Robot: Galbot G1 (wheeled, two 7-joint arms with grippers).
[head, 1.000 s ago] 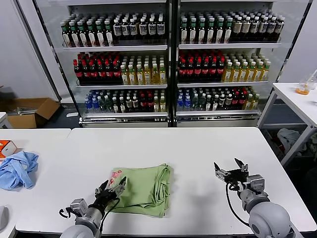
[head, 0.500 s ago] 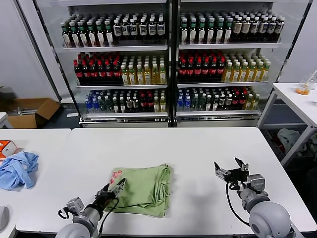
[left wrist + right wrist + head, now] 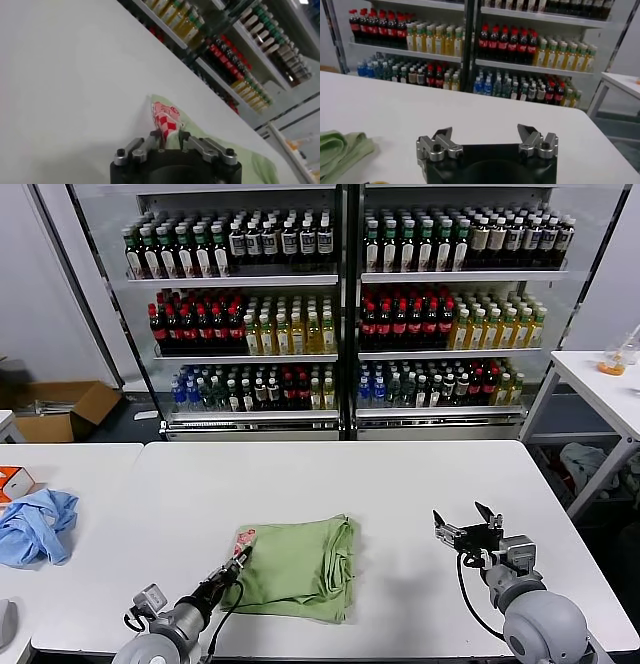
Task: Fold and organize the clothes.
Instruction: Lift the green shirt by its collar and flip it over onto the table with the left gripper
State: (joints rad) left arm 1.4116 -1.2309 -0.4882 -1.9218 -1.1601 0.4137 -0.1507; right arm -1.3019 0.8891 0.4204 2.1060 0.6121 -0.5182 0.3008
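The clothes (image 3: 300, 569) lie as a folded light green pile on the white table (image 3: 400, 474), near its front edge. A red-pink checked print (image 3: 243, 536) shows at the pile's left corner. My left gripper (image 3: 240, 562) is low at that corner, closing on the fabric. In the left wrist view the gripper (image 3: 170, 136) has the checked print (image 3: 166, 117) between its fingers. My right gripper (image 3: 465, 529) waits open above the table, to the right of the pile, holding nothing. In the right wrist view that gripper (image 3: 486, 132) stands wide, with an edge of the clothes (image 3: 340, 147) off to one side.
A crumpled blue cloth (image 3: 35, 524) and an orange box (image 3: 12, 482) lie on the neighbouring table at left. Glass-fronted shelves of bottles (image 3: 340, 314) stand behind. A cardboard box (image 3: 60, 409) is on the floor at left, and another white table (image 3: 600, 384) stands at right.
My left gripper is closing on the pile's checked corner. The pile has shifted a little to the right. The right arm has not moved.
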